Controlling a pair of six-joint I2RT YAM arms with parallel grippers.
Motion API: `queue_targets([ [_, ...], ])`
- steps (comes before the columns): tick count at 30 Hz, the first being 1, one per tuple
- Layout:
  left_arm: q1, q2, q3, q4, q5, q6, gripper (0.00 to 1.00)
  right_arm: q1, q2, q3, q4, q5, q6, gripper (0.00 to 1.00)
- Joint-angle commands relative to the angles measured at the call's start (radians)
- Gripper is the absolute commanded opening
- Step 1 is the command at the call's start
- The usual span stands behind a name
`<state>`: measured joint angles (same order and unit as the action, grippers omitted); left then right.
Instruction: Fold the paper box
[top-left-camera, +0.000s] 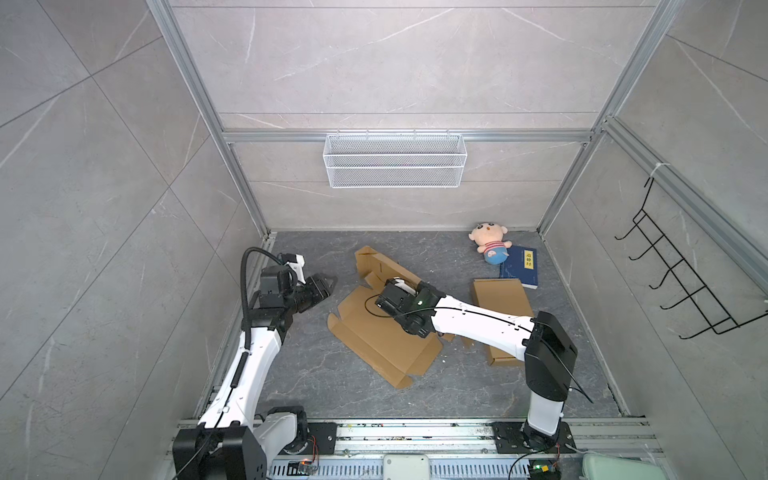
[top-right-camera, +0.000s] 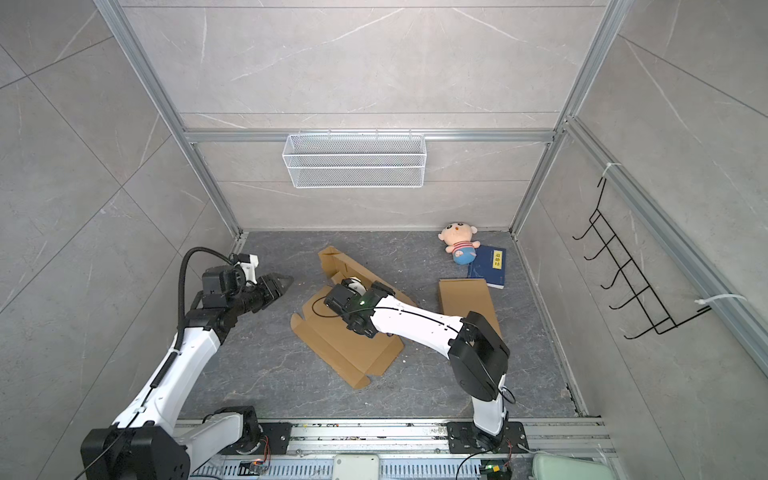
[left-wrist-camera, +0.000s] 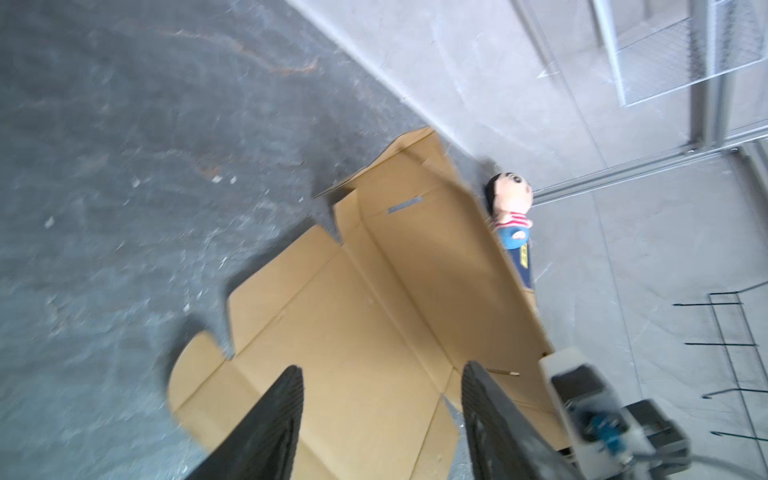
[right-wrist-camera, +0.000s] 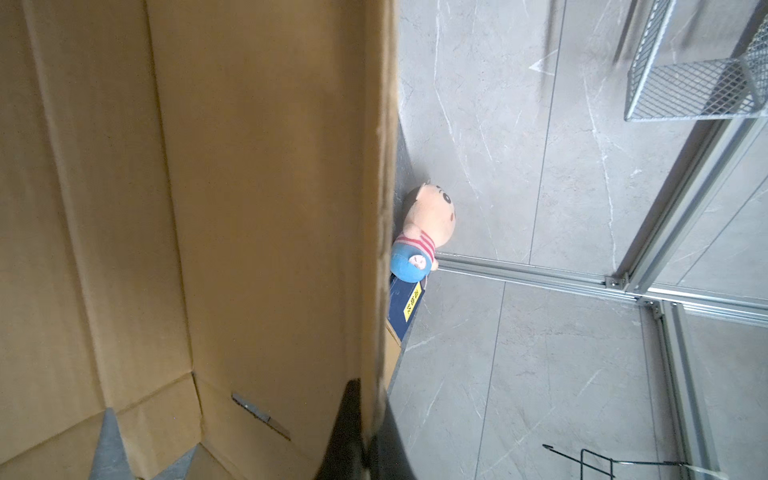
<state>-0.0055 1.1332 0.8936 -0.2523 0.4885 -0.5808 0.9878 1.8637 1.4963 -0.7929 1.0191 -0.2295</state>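
Dark stone-look tabletop (top-left-camera: 316, 386) fills the lower centre in both top views, with the unfolded paper box (top-left-camera: 374, 340) at mid-frame, its upper flap raised. Right of centre lies a second, closed cardboard box (top-left-camera: 498, 299), a blue book (top-left-camera: 519, 268) just above it, and a plush doll (top-left-camera: 490, 245) against the book's upper-left corner. Right jaws clamped on the raised flap's edge; left jaws spread wide, empty, left of the box and apart from it.

plush doll (top-left-camera: 490, 245) beside blue book (top-left-camera: 521, 270)
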Motion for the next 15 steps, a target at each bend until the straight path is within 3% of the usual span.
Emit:
queue_targets([
  [1, 0.006, 0.090, 0.112, 0.031, 0.069, 0.054, 0.65, 0.012, -0.036, -0.072, 0.119, -0.082, -0.060, 0.00],
  [5, -0.024, 0.187, 0.215, 0.009, 0.082, 0.080, 0.67, 0.011, -0.068, -0.116, 0.181, -0.123, -0.101, 0.00],
  [11, -0.144, 0.345, 0.384, -0.092, 0.030, 0.214, 0.75, 0.012, -0.071, -0.141, 0.216, -0.150, -0.128, 0.00],
  [15, -0.177, 0.440, 0.475, -0.150, 0.004, 0.284, 0.76, 0.012, -0.082, -0.158, 0.234, -0.166, -0.137, 0.00],
])
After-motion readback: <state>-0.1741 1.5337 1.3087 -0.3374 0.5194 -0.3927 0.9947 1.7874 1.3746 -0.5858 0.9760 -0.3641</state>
